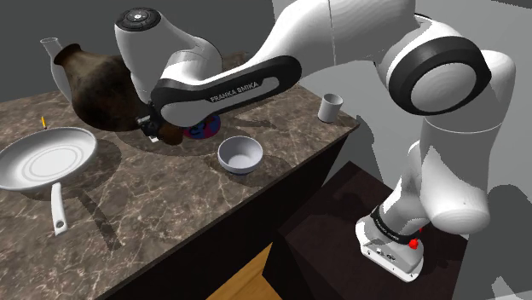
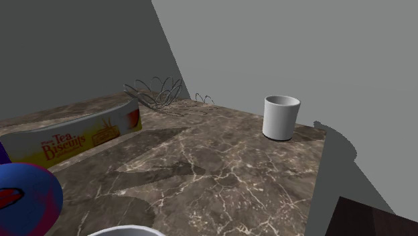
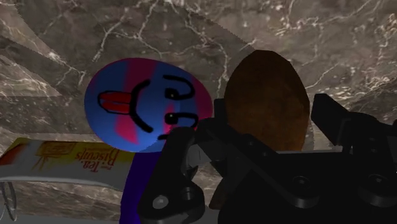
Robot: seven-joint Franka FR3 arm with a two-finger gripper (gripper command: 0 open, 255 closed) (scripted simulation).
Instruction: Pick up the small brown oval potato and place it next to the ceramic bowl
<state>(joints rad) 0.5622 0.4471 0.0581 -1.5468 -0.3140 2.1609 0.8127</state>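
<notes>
A brown oval potato [image 3: 267, 83] sits clasped between my two black fingers, so my gripper [image 3: 268, 118] is shut on it. In the shoulder view the gripper [image 1: 159, 128] is low over the marble counter with the potato [image 1: 173, 135] at its tip. I cannot tell whether the potato touches the counter. The pale round bowl [image 1: 239, 155] stands on the counter a short way toward the shoulder view's right of the gripper. Its rim [image 2: 124, 232] shows at the second exterior view's lower edge.
A blue and pink ball with a drawn face [image 3: 146, 108] lies just beside the potato, with a Tea Biscuits box [image 3: 63, 159] behind it. A big brown vase [image 1: 98, 85] and a white pan [image 1: 47, 158] stand to the left. A cup [image 1: 330, 106] stands near the counter's corner, a wire basket [image 2: 157, 90] by the wall.
</notes>
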